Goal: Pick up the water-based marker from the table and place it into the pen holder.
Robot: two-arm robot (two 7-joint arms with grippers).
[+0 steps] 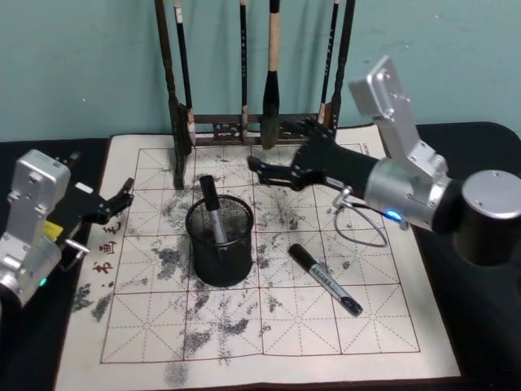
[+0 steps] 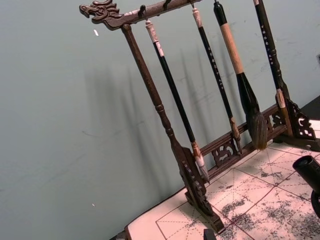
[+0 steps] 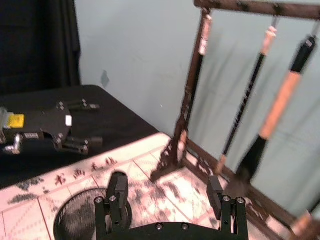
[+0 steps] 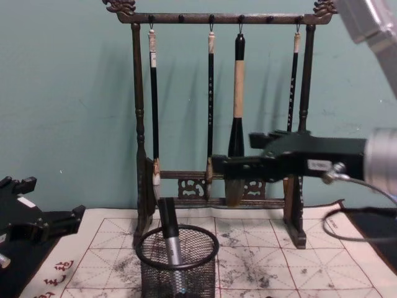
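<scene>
The marker [image 1: 213, 213] stands in the pen holder [image 1: 221, 261].
Head view: a second marker [image 1: 326, 279] lies on the paper mat [image 1: 366, 326], right of it. Right wrist view: right gripper [image 3: 166, 195], jaws wide, empty. Chest view: left gripper [image 4: 53, 198], jaws apart.

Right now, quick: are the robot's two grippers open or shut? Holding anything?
Left gripper: jaws open, holding nothing.
Right gripper: jaws open, holding nothing.

Wooden brush rack [image 2: 161, 111] on ink-stained grid mat [image 2: 260, 200]; four brushes [image 2: 235, 50] hanging; teal wall [image 2: 60, 125].
</scene>
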